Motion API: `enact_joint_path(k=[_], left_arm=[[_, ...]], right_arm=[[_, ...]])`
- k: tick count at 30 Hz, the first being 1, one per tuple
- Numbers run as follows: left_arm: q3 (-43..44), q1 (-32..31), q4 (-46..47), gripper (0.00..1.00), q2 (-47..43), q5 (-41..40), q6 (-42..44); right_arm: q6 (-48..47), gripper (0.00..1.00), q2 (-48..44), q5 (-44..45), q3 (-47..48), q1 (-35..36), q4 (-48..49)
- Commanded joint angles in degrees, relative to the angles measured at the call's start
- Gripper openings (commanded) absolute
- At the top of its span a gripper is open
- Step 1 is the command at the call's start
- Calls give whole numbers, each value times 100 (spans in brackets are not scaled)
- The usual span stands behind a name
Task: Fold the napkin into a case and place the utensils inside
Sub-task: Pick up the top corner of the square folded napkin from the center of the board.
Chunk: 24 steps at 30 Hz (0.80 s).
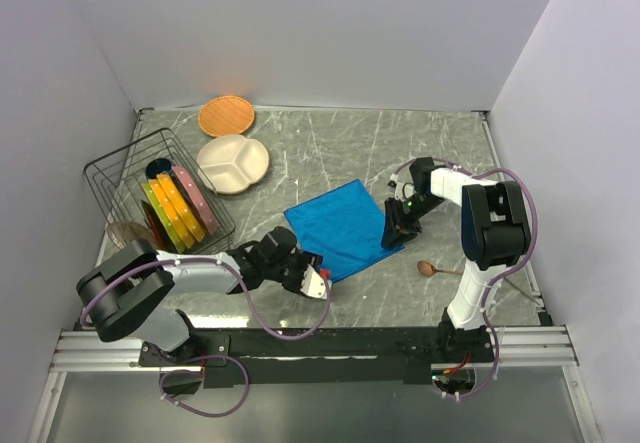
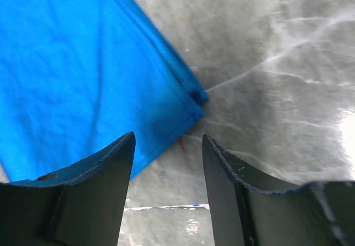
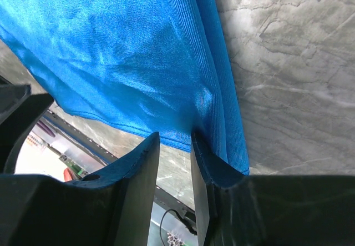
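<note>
Two claws flank the napkin (image 1: 340, 225) on the tabletop (image 1: 330, 143); left claw (image 2: 168, 137) gapes empty, the napkin's near corner just ahead; right claw (image 3: 175, 136), jaws narrow, touches its right edge, grip uncertain; spoon (image 1: 427, 268) lies beyond that edge.

No writing, label, brand or number can be read in any view. A tiny red mark (image 2: 181, 144) beside the napkin (image 2: 83, 74) corner, lower centre of the left wrist view, shows nothing legible.
</note>
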Motion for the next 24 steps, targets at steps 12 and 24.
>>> enact_joint_path(k=[12,24], left_arm=[[-839,-361,2355,53,309,-652,51],[-401,-299,1916,43,-183,-529,-248]], right_arm=[[-77,37,119,84,228,31,-124],[-129,38,93,76,272,31,-186]])
